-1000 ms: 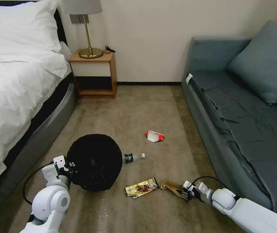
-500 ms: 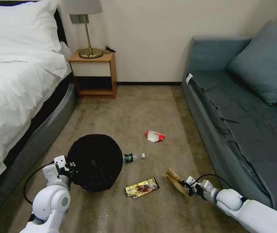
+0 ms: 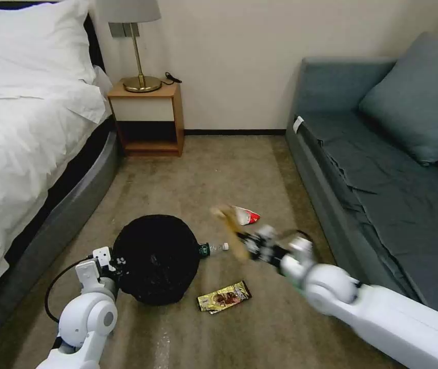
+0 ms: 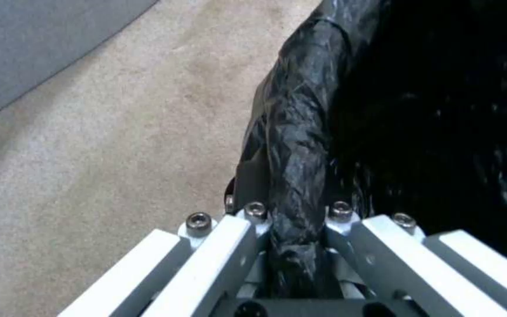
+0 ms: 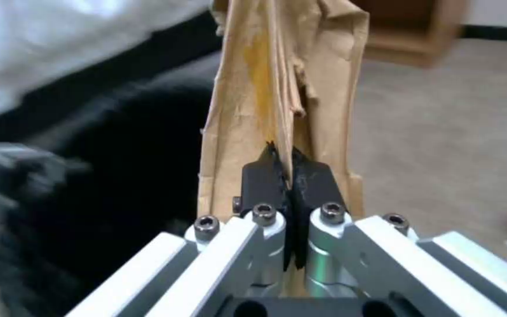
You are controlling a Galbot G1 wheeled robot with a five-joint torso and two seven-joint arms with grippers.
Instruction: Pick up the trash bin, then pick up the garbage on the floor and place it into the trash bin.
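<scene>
The trash bin (image 3: pixel 157 259), round and lined with a crinkly black bag, is held just off the carpet by my left gripper (image 3: pixel 113 264), which is shut on its rim (image 4: pixel 295 176). My right gripper (image 3: pixel 247 242) hangs in the air to the right of the bin, shut on the brown paper scrap (image 3: pixel 228 218), part of the garbage; the scrap (image 5: pixel 283 88) sticks up from the black fingertips (image 5: pixel 262 169). On the floor lie a red-and-white wrapper (image 3: pixel 244 215), a small clear bottle (image 3: pixel 213 248) right beside the bin, and a yellow-gold wrapper (image 3: pixel 224 296).
A white bed (image 3: pixel 19 154) runs along the left and a grey-blue sofa (image 3: pixel 382 179) along the right. A wooden nightstand (image 3: pixel 149 120) with a lamp stands at the far wall. Open carpet lies between them.
My right gripper has lifted the brown paper scrap off the floor and swung it up and left toward the bin. The left arm and bin shifted slightly right.
</scene>
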